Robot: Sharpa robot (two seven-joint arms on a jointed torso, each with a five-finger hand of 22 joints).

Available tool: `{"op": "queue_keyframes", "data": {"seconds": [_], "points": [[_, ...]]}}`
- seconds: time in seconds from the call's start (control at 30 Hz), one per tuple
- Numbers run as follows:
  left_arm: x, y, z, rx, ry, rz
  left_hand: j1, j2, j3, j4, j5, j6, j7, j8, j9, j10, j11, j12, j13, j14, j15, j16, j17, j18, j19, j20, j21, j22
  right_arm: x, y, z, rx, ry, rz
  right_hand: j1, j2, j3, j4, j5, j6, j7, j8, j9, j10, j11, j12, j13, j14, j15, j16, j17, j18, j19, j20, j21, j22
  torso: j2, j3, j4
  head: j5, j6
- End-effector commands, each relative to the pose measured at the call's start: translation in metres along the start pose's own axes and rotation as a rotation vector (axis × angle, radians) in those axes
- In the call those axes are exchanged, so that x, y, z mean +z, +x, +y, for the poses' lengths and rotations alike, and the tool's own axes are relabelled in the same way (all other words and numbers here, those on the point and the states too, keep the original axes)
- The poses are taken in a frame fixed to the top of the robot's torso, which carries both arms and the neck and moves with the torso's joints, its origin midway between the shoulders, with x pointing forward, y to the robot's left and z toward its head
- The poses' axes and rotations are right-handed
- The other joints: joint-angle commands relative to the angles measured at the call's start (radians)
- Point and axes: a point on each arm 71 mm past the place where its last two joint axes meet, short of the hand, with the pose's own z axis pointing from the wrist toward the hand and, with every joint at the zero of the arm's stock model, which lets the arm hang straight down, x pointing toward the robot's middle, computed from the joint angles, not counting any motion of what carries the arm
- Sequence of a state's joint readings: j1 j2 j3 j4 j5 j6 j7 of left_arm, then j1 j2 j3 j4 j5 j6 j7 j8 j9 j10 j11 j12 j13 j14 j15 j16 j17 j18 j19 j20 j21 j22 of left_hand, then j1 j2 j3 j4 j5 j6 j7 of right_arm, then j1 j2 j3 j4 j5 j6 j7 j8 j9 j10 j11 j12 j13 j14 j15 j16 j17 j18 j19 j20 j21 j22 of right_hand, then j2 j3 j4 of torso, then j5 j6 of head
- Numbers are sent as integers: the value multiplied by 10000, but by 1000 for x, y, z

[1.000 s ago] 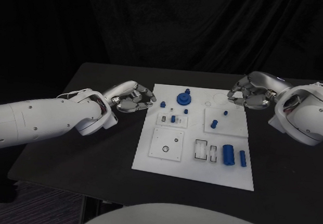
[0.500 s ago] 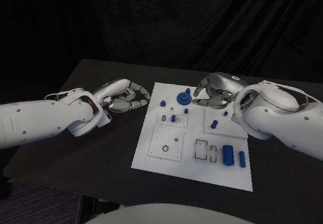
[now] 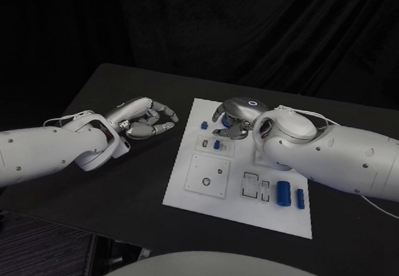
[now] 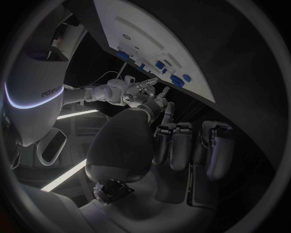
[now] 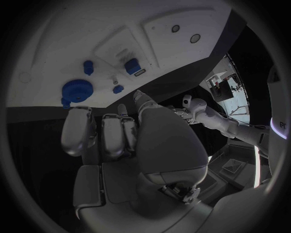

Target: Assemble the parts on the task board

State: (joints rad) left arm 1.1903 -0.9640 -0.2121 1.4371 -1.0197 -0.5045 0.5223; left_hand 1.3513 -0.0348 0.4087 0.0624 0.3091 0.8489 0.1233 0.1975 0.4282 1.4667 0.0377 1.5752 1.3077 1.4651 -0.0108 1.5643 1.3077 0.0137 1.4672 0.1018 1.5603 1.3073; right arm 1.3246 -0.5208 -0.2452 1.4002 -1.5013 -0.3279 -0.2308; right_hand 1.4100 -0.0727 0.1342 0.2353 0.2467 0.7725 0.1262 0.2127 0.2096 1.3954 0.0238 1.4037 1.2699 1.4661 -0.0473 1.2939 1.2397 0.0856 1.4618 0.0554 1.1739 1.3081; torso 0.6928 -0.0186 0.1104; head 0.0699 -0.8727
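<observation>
The task board (image 3: 236,208) lies flat in the middle of the counter (image 3: 95,168), with the blue parts spread over its far and right portions. The right hand (image 3: 236,118) hovers above the board's far end; the large round blue part (image 5: 77,90) sits just ahead of its fingers (image 5: 79,131), which are curled in and hold nothing. The left hand (image 3: 143,121) rests off the board, just beside its left edge, with its fingers (image 4: 182,145) curled and nothing in them.

Procedure, as judged from this position: the step in hand appears to be a reach for a part at the far end. Open the right fingers before descent, centre them over the chosen part, and lower straight down so neighbouring parts are not struck. Keep the left hand off the board.

Count, head view:
- Task board: one.
- Hands: two.
- Blue cylinders (image 3: 283,191) lying on their sides on the board's near right: two.
- Small blue parts (image 3: 204,125) beside the right fingers: two clearly visible; the right arm likely covers others, so the total is uncertain.
</observation>
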Motion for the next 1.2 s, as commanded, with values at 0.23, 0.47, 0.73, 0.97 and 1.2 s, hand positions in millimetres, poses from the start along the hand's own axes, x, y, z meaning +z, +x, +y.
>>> {"op": "queue_keyframes", "data": {"seconds": [0.23, 0.47, 0.73, 0.97, 1.2], "points": [[4, 1, -2, 11, -6, -27, 103, -15, 21, 79, 86, -46, 46, 51, -19, 1041, -2, -44, 2631, 1057, -28, 65, 2631, -110, 962, -51, 21, 2600, 13, 5, 4, -599, 26, -413, 167, 43, 101, -242, 1050, -615, 43, -125, -60, 5, 27, 63, 82, 456, 1, 112, 56, -149, 147, 30, 182, 1703, -11, -187, 282, -159, 1], [6, 3, -1, -17, -14, 37, 116, -22, 33, 104, 123, -58, 54, 57, -26, 1041, 6, -44, 2631, 1057, -23, 65, 2631, -110, 961, -48, 20, 2599, 19, 4, 2, -642, 102, -675, 130, 66, 153, -270, 1277, -846, 57, -157, -92, 30, 15, 98, 150, 461, -8, 151, 95, -159, 151, 22, 261, 1716, -30, -208, 274, -176, 1], [8, 5, -1, -62, -91, 142, 131, -26, 45, 118, 151, -73, 60, 58, -33, 1041, 10, -44, 2631, 1057, -19, 65, 2631, -108, 956, -45, 14, 2597, 26, 4, -1, -767, 239, -606, 95, 105, 181, -257, 1353, -895, 63, -146, -95, 20, 19, 95, 149, 454, -5, 141, 82, -155, 140, 23, 247, 1710, -39, -224, 274, -159, 1], [10, 6, -1, -92, -109, 201, 131, -26, 45, 118, 151, -73, 60, 58, -33, 1041, 10, -44, 2631, 1057, -19, 65, 2631, -108, 956, -45, 14, 2597, 31, 8, -2, -845, 422, -348, -95, 120, 140, -239, 649, -852, 74, 22, -51, 37, 84, 137, 211, 442, 47, 155, 90, -157, 115, 55, 270, 1706, -59, -251, 271, -109, 1], [13, 8, -1, -117, -110, 270, 138, -32, 50, 129, 164, -88, 64, 56, -39, 1041, 13, -44, 2631, 1057, -17, 65, 2631, -105, 948, -43, 5, 2593, 33, 17, -4, -852, 617, -88, -514, 108, -134, -146, -529, -686, 70, 428, 117, 81, 186, 212, 310, 427, 131, 162, 81, -157, 87, 133, 306, 1703, -65, -262, 274, -117, 1]]}}
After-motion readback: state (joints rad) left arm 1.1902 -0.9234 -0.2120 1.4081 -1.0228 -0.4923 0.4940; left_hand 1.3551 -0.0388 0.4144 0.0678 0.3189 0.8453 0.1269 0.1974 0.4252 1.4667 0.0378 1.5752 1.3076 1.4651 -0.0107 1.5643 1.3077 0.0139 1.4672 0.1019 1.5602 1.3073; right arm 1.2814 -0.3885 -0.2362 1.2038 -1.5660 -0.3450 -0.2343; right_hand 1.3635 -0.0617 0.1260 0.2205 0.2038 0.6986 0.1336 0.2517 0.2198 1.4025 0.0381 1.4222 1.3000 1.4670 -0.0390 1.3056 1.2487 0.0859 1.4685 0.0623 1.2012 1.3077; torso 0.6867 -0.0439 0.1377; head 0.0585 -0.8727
